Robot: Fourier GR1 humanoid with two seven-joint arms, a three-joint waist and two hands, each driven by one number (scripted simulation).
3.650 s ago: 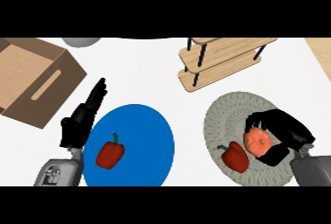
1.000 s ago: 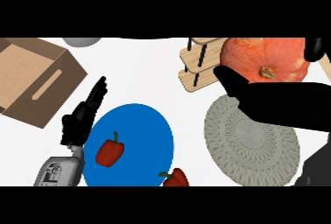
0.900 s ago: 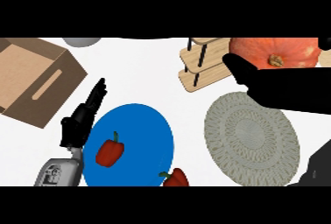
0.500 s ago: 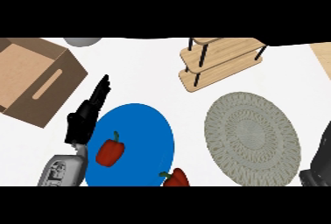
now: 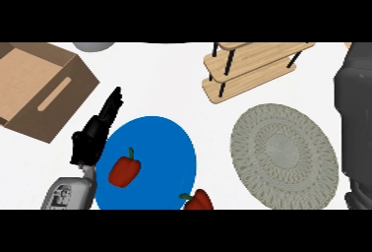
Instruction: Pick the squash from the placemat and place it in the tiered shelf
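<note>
Looking down from the head view, I see the white table (image 5: 160, 74) carrying the full layout. My left hand (image 5: 93, 135) rests at the left side, just beside the blue plate (image 5: 163, 147), with its fingers (image 5: 112, 101) straight and together, pointing up toward the far edge and holding nothing. My right forearm (image 5: 355, 123) fills the right edge as a dark grey mass; the right hand itself cannot be made out, so I cannot tell how it stands.

The squash, the task's thing, is not visible anywhere in this view. The round woven placemat (image 5: 285, 155) lies right of centre with nothing on it. The wooden tiered shelf (image 5: 251, 66) stands beyond the placemat at the far side of the table; the tiers that show carry nothing.

One red bell pepper (image 5: 125, 170) lies on the blue plate, near its left side. A second red pepper (image 5: 198, 201) sits at the plate's lower right rim, cut by the lower edge. An open cardboard box (image 5: 40, 86) occupies the upper left corner. A grey rounded object (image 5: 93, 46) shows at the far edge, just beyond the box.
</note>
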